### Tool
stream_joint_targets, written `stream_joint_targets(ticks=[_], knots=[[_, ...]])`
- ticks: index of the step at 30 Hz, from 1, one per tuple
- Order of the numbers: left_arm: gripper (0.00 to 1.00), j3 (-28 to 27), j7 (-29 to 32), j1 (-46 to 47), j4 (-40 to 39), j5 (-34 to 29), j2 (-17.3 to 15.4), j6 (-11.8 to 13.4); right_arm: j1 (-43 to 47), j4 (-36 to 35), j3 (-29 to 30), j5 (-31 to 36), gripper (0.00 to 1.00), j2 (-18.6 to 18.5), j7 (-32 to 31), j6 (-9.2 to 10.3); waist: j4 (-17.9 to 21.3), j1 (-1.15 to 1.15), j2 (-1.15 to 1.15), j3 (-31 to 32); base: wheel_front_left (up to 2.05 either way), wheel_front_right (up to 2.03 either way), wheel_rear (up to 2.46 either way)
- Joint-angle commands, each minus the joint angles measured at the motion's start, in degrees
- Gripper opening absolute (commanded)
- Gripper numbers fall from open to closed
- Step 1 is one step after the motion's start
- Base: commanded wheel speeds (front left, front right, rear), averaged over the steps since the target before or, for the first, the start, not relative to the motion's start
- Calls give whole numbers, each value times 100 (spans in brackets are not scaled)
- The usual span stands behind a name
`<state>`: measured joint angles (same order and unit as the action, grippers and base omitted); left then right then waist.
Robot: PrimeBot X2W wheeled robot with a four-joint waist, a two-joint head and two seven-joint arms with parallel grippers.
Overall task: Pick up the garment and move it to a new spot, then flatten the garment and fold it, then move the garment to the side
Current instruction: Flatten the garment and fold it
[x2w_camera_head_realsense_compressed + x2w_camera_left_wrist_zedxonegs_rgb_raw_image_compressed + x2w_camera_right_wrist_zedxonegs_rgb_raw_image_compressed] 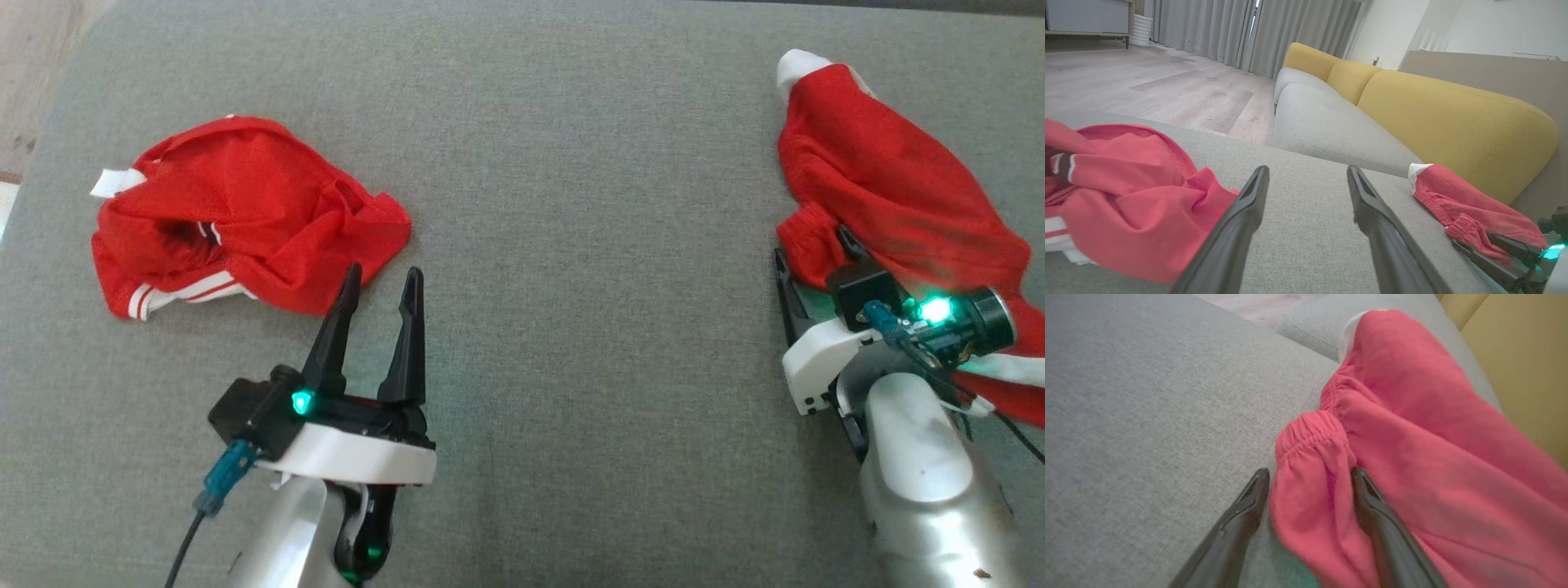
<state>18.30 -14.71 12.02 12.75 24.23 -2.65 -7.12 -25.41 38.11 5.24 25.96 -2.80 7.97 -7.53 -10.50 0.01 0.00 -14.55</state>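
Two red garments lie on the grey cushion (571, 163). At the left a crumpled one with white stripes (245, 212) (1126, 196) rests just ahead and left of my left gripper (384, 272) (1307, 169), which stands open with nothing between its fingers. At the right edge lies a longer red garment with an elastic waistband (890, 188) (1412, 437) (1457, 200). My right gripper (816, 257) (1310, 471) is open, its two fingers straddling a bunched fold of that waistband; the fabric lies beneath part of the wrist.
A yellow sofa backrest (1453, 118) rises beyond the right garment, with a second grey seat cushion (1323, 126) next to it. Wooden floor (1167, 81) lies past the cushion's far left edge. The broad middle of the cushion separates the two garments.
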Motion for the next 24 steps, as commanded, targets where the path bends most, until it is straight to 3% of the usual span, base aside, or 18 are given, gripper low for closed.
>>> stream_joint_targets(ticks=[1,2,3,4,12,18,19,24], knots=[[100,-174,-29,211,-162,4,-22,-13,-213,5,-76,4,100,-8,33,4,-14,-1,0,-21,0,0,0],[100,-176,-29,225,-156,0,-22,-13,-256,101,-60,-23,91,-8,53,4,-16,-1,0,-25,0,0,0],[100,-177,-29,238,-148,-4,-22,-13,-300,190,-64,-83,29,-8,94,4,-15,-1,0,-25,0,0,0],[100,-178,-29,248,-140,-7,-22,-14,-340,264,-85,-136,0,-8,147,4,-11,-1,0,-20,0,0,0],[100,-236,-29,191,-67,-46,-22,-14,-441,480,-1136,-1283,0,-8,602,4,126,-1,0,184,0,0,0],[100,-313,-29,112,-69,-85,-22,-16,-130,-248,-2616,-2868,0,-8,671,4,251,-1,0,406,0,0,0],[100,-313,-29,112,-69,-85,-22,-16,-130,-248,-2616,-2868,0,-8,671,4,251,-1,0,406,0,0,0],[100,-348,-29,30,-87,-88,-22,-16,98,-1120,-3710,-4021,0,-8,625,4,290,-1,0,546,0,0,0]])
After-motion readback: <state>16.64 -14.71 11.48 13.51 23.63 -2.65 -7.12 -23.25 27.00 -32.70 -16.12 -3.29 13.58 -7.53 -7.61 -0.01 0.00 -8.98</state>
